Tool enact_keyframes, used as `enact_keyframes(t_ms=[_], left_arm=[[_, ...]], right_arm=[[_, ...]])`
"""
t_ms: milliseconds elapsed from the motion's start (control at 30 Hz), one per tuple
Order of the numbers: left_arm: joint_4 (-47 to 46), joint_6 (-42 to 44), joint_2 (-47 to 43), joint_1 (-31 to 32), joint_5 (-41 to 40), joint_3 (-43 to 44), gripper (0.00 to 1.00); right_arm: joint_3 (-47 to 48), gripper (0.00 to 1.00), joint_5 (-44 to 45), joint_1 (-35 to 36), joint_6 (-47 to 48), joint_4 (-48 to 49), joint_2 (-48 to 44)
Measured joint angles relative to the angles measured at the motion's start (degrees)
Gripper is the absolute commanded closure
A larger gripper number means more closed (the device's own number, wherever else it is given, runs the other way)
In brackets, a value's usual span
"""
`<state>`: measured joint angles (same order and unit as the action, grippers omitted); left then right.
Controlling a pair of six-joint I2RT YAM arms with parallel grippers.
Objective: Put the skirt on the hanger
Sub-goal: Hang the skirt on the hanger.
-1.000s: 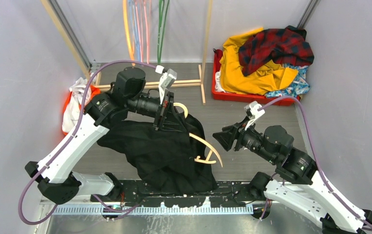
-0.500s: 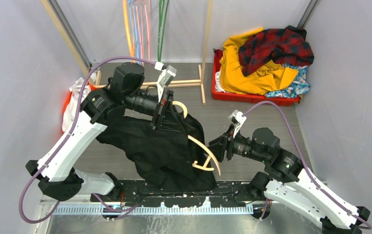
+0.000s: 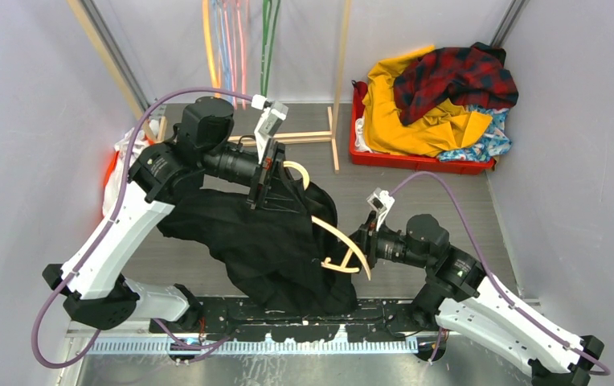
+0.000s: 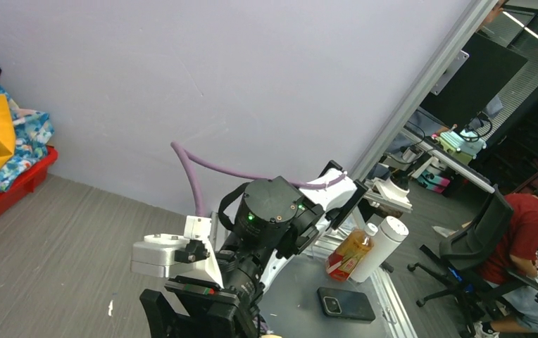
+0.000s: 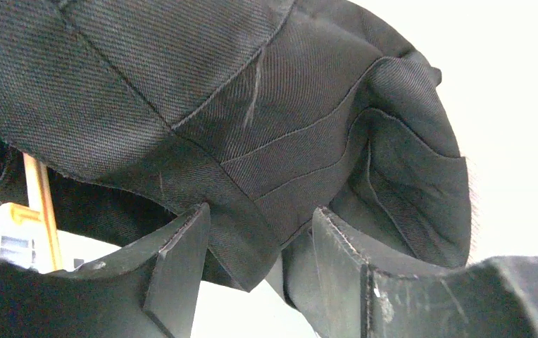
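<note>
The right arm has just swung in from the open table (image 3: 448, 201) at the right. Its right gripper (image 3: 366, 241) now sits against the near edge of the black garment (image 3: 247, 241), just beside the lower end of the wooden hanger (image 3: 338, 232). A second ago it was already close to both. Up close, its fingers (image 5: 182, 260) stand apart with a fold of the black twill hanging between them, so it is open around the cloth and has not pinched it. The left gripper (image 3: 265, 189) has risen slightly and holds the top of the black garment off the table. It is clamped on the cloth next to the hanger's hook. From above I can't say for sure whether the hanger's neck is in that pinch too. The skirt (image 3: 480, 145), blue with flowers, is nowhere near any of this. It lies in the red bin (image 3: 416, 161) at the far right, its edge poking out from under the yellow garment (image 3: 400, 121), well apart from both arms. As I read it, the hanger is still tangled up with the black garment, and the right arm's approach looks like a move to sort that out. The hanger would have to come free before the skirt itself gets any attention.
</note>
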<state>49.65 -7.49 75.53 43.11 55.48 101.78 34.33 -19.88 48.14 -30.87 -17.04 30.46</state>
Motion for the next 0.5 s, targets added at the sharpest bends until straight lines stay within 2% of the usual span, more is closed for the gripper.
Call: enact_keyframes(t_ms=[133, 500], left_arm=[[-0.09, 0.0, 0.0, 0.0, 0.04, 0.11, 1.0], [-0.13, -0.46, 0.07, 0.0, 0.52, 1.44, 1.0]], right_arm=[[-1.22, 0.35, -0.39, 0.0, -1.25, 0.85, -1.31], [-4.81, 0.32, -1.03, 0.0, -3.32, 3.41, -6.71]])
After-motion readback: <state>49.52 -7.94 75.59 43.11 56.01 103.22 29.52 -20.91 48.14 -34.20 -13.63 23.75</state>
